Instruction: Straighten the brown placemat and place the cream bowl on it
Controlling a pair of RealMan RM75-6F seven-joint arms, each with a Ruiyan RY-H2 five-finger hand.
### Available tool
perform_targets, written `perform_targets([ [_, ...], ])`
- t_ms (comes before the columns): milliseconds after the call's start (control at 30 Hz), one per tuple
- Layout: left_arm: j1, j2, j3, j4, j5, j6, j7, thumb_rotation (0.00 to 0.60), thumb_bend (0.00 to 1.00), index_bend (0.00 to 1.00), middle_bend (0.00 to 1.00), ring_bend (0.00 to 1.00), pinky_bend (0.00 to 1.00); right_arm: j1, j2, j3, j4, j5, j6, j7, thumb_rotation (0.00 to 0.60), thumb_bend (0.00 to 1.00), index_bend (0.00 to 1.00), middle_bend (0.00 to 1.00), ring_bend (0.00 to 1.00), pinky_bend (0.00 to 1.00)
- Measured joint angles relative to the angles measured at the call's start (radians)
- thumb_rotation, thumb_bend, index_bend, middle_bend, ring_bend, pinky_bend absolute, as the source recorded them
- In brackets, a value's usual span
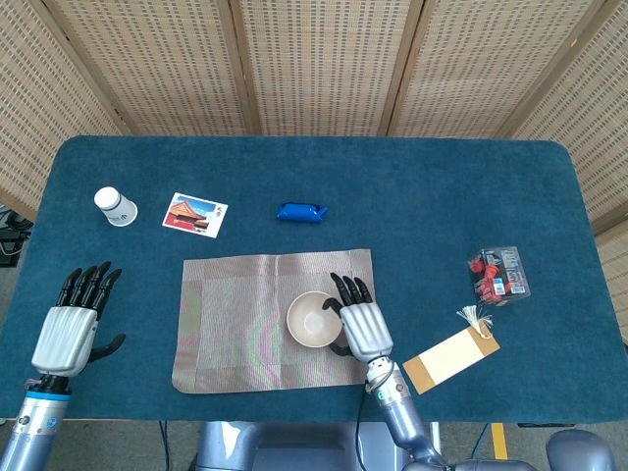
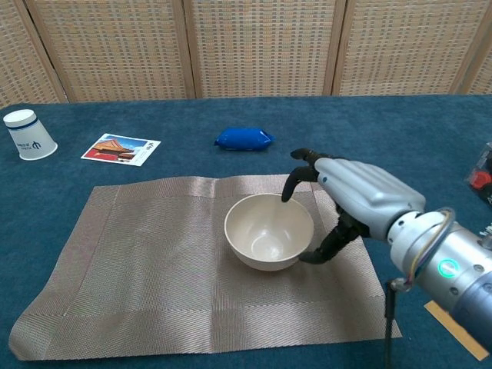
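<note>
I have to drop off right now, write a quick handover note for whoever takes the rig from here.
Right hand: open beside the cream bowl, fingers arched over its right rim, apparently not gripping.
Left hand: open, idle at the table's left edge.
Cream bowl: upright on the brown placemat, right of centre.
Done: placemat lies flat and roughly square to the table; bowl is on it.
Left: lift the right hand clear without nudging the bowl.

A white paper cup (image 1: pixel 115 206) stands upside down at the far left of the blue table (image 1: pixel 442 196). Just beside it lies a postcard (image 1: pixel 194 214) showing a red building. A blue packet (image 1: pixel 301 212) lies further right. At the right edge sit a clear box of red items (image 1: pixel 499 274) and a tan tasselled bookmark (image 1: pixel 451 356).
</note>
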Motion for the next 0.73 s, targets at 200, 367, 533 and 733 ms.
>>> perform_targets([
  [200,0.002,0.005,-0.006,-0.001,-0.008,0.004,-0.006,0.6,0.18,0.03,0.0,0.0,0.0,-0.026,0.139,-0.008,-0.082,-0.03,0.025,-0.005,0.6,0.16,0.21,0.0,0.0,0.0],
  [367,0.005,0.005,-0.006,-0.002,-0.003,0.012,-0.006,0.6,0.18,0.02,0.0,0.0,0.0,-0.076,0.327,-0.033,-0.123,-0.112,0.067,0.091,0.6,0.13,0.17,0.0,0.0,0.0],
  [533,0.007,0.005,-0.005,0.001,-0.003,0.015,-0.012,0.6,0.17,0.0,0.0,0.0,0.0,-0.137,0.445,-0.053,-0.115,-0.191,0.138,0.227,0.6,0.11,0.14,0.0,0.0,0.0],
  [733,0.01,0.013,-0.006,0.002,-0.001,0.021,-0.032,0.6,0.17,0.0,0.0,0.0,0.0,-0.228,0.529,-0.071,-0.026,-0.247,0.251,0.387,0.6,0.11,0.12,0.0,0.0,0.0],
])
